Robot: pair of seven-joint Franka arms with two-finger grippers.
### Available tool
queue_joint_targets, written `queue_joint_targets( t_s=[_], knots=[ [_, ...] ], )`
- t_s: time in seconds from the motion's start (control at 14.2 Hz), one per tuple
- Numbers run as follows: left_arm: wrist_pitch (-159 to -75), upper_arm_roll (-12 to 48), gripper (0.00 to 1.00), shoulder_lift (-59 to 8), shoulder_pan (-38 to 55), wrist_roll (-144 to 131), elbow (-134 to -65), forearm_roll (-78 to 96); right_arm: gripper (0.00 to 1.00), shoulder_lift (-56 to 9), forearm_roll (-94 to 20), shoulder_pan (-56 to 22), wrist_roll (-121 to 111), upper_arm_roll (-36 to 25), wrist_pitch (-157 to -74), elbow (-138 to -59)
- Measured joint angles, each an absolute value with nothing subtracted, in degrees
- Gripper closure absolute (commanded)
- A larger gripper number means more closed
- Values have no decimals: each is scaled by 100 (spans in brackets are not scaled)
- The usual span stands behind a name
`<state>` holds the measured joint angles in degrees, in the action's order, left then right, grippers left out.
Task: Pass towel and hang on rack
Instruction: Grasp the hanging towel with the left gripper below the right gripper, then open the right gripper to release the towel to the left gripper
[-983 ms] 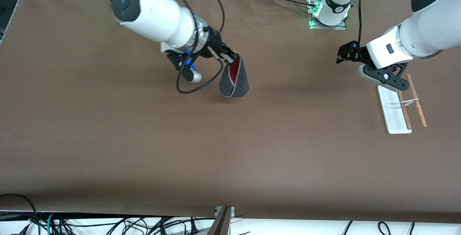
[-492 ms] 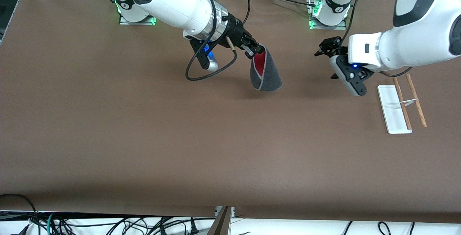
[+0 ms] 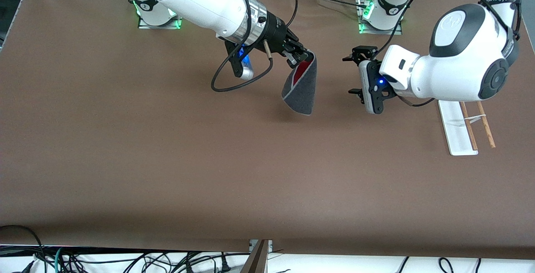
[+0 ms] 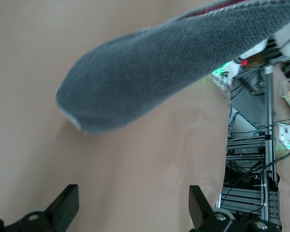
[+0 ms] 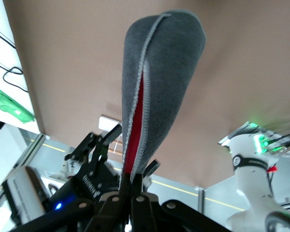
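Observation:
My right gripper [image 3: 304,57] is shut on the top edge of the towel [image 3: 300,91], which hangs folded above the middle of the table, dark grey outside and red inside. In the right wrist view the towel [image 5: 157,77] runs out from my shut right gripper [image 5: 135,186]. My left gripper [image 3: 349,75] is open in the air beside the towel, turned toward it and a short gap away, with nothing between its fingers. In the left wrist view the grey towel [image 4: 174,72] hangs ahead of the open left gripper [image 4: 133,212]. The rack [image 3: 455,133] stands at the left arm's end, under that arm's elbow.
The rack's two brown rods [image 3: 485,126] lean off its white base. A black cable loop [image 3: 234,82] hangs from the right wrist. Both arm bases [image 3: 378,28] with green lights stand along the table's edge farthest from the front camera. Cables lie below the front edge.
The right arm has carried the towel toward the left arm's end of the table. The left arm has swung away from over the rack toward the towel, turning its open gripper to face it.

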<state>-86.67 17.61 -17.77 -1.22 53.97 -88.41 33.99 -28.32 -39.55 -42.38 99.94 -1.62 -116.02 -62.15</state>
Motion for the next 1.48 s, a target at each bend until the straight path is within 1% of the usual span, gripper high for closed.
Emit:
queue_joint_targets(
  t_s=[0.14, 0.42, 0.77, 0.98, 1.48],
  knots=[
    [-8683, 1763, 0, -1915, -120, 5919, -8839, 3730, 100, -2831, -4064, -4246, 10188, -153, -11683, -6109],
    [-8698, 1772, 0, -2103, -88, 6524, -8837, 3799, 100, -2831, -4204, -4244, 10321, -155, -11721, -6030],
    [-9000, 1736, 0, -2650, -152, 7687, -8833, 3850, 100, -2832, -4206, -4244, 10419, -155, -11753, -6030],
    [-9340, 1725, 0, -2906, -228, 8274, -8828, 4457, 100, -2832, -4207, -4244, 10437, -155, -11755, -6028],
    [-9472, 1757, 0, -2986, -154, 8637, -8826, 4691, 100, -2831, -4209, -4245, 10755, -154, -11767, -5913]
  ],
)
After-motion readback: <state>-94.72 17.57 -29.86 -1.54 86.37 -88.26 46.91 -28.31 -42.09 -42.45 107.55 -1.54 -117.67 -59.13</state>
